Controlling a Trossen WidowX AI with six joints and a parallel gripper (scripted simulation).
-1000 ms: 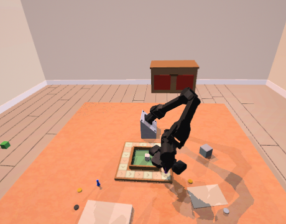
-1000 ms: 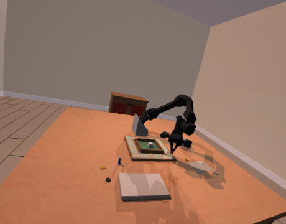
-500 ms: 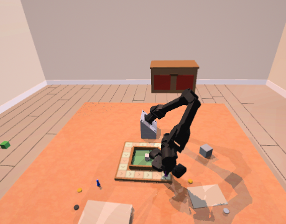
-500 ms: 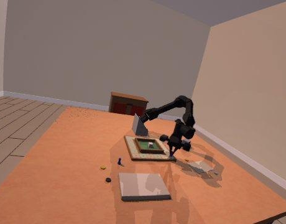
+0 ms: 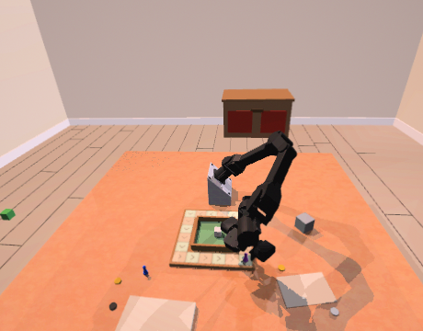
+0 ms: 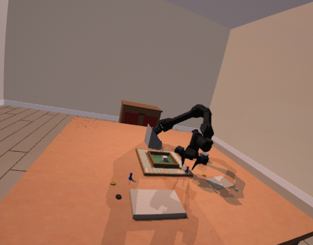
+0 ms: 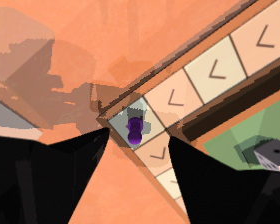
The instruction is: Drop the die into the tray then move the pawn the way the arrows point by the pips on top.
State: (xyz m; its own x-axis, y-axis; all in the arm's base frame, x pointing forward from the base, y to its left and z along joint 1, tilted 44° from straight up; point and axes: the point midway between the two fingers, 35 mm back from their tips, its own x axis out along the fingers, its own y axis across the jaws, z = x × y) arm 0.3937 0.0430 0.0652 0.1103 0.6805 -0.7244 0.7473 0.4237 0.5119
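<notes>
Purple pawn (image 7: 134,131) stood on the board's (image 7: 214,71) near right corner square, die (image 7: 274,153) sat in the green tray (image 7: 240,136). Gripper (image 7: 136,141) hung over it, fingers spread wide, holding nothing. Lifting away crooked could've clipped the pawn and knocked it over.

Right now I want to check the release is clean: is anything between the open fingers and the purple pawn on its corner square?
Nothing visible stands between them. The purple pawn stands upright on the board's corner square, and the gripper is open with a finger on either side of it, gaps showing on both sides. The die sits apart in the tray.
</notes>
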